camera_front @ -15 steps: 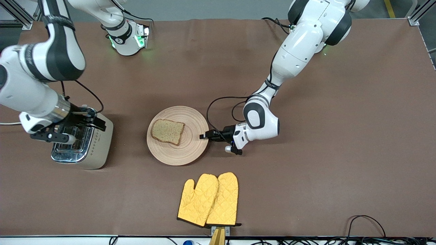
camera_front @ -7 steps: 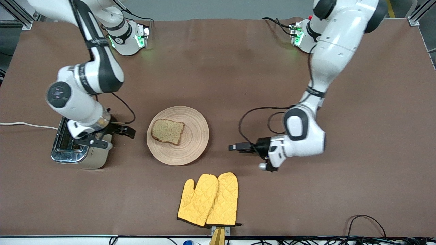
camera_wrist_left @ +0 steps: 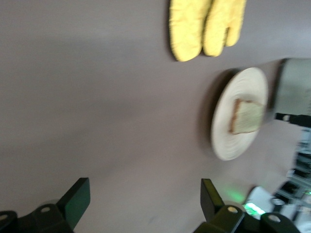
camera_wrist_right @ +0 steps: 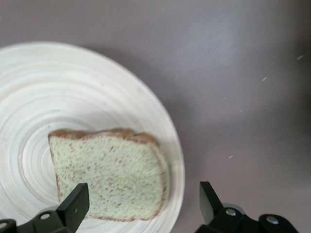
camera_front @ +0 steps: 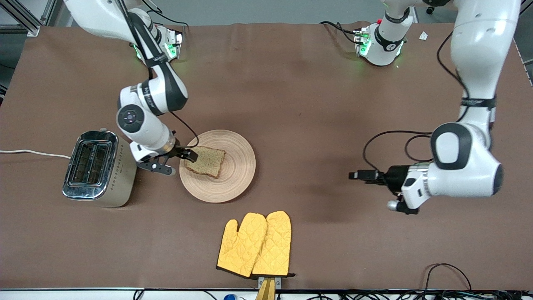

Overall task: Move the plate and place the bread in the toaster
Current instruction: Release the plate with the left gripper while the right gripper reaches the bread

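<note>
Bread on the plate, right hand over its edge, left hand off to the side.

The bread (camera_front: 205,161), a brown speckled slice with darker crust, lies flat on the round wooden plate (camera_front: 233,183) mid-desk (camera_front: 291,91), beside the chrome-topped toaster (camera_front: 99,168) at the right arm's end. The right hand (camera_front: 192,156) hangs low over the plate's toaster-side rim at the bread's edge, fingers spread wide, holding nothing. The left hand (camera_front: 354,175) is tilted, high over bare desk toward the left arm's end, fingers wide apart, empty. Yellow oven mitts (camera_front: 255,245) lie nearer the front camera.

Brown-covered table (camera_front: 291,96), grey floor along its top edge, metal frame posts (camera_front: 18,16) at corners
</note>
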`<action>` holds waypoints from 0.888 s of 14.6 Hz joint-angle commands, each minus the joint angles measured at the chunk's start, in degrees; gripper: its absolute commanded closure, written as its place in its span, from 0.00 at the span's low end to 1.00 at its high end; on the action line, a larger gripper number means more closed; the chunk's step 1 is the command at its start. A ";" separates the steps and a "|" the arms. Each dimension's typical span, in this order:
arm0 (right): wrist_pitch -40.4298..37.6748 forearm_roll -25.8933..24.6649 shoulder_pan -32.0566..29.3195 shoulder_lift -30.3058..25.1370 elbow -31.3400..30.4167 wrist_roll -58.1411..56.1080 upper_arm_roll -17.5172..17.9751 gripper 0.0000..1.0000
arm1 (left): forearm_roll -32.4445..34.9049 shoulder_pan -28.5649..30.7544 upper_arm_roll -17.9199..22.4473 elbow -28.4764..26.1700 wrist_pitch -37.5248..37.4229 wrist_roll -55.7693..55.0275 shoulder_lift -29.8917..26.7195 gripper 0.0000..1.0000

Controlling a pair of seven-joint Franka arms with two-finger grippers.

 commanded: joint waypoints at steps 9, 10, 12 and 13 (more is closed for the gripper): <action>0.63 0.80 0.15 3.25 -0.81 2.39 -0.41 0.21 | 26.79 1.94 0.83 -1.09 -7.37 -6.56 -17.16 0.00; 0.55 0.80 0.06 3.34 -0.90 2.30 -0.41 0.25 | 26.79 2.21 0.92 -1.09 -7.56 -8.92 -18.03 0.00; 0.55 0.72 -0.03 3.43 -0.81 2.30 -0.41 0.34 | 30.37 2.12 0.66 -1.09 -7.56 -11.84 -20.66 0.00; 0.55 0.80 0.06 3.34 -0.81 2.30 -0.41 0.36 | 32.31 2.03 0.31 -1.18 -7.64 -11.67 -22.51 0.00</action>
